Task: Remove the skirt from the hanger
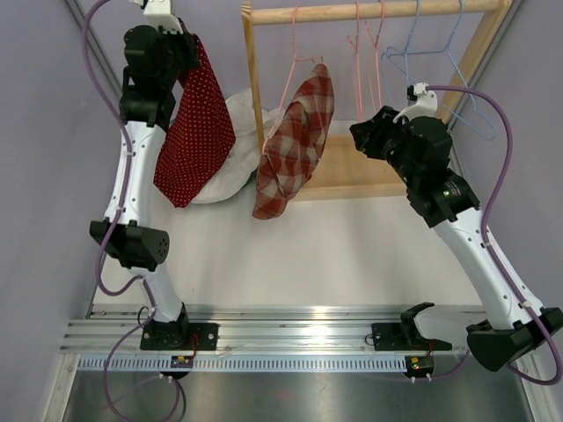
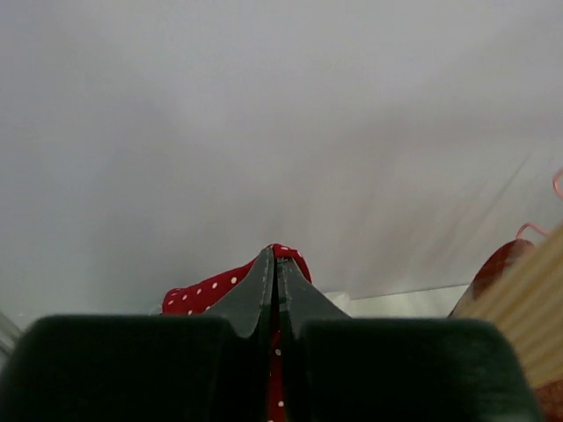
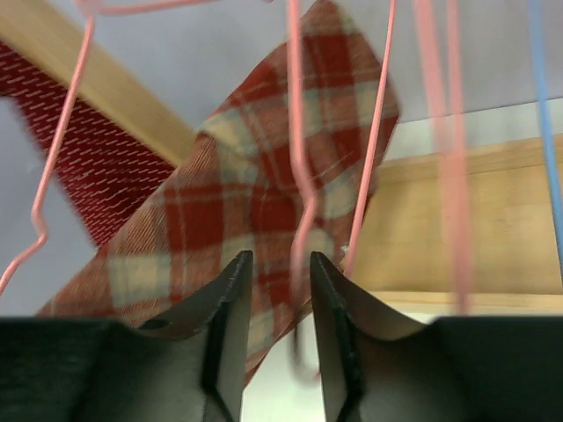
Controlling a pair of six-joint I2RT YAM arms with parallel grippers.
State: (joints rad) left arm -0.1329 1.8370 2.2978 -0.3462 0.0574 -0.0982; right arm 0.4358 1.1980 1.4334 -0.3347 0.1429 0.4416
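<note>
A red and cream plaid skirt (image 1: 295, 145) hangs draped on a pink wire hanger (image 1: 290, 66) on the wooden rail. In the right wrist view the skirt (image 3: 220, 229) fills the middle, and the hanger's wire (image 3: 303, 202) runs down in line with the gap between my fingers. My right gripper (image 1: 359, 134) (image 3: 276, 257) is open, just right of the skirt, holding nothing. My left gripper (image 1: 189, 44) (image 2: 276, 255) is raised high at the far left and shut on a red polka-dot garment (image 1: 193, 132) (image 2: 207, 288), which hangs down from it.
The wooden rack (image 1: 378, 10) has a left post and a flat base board (image 1: 352, 171). Empty pink hangers (image 1: 361, 61) and blue hangers (image 1: 440, 61) hang right of the skirt. A white cloth pile (image 1: 242, 132) lies behind the polka-dot garment.
</note>
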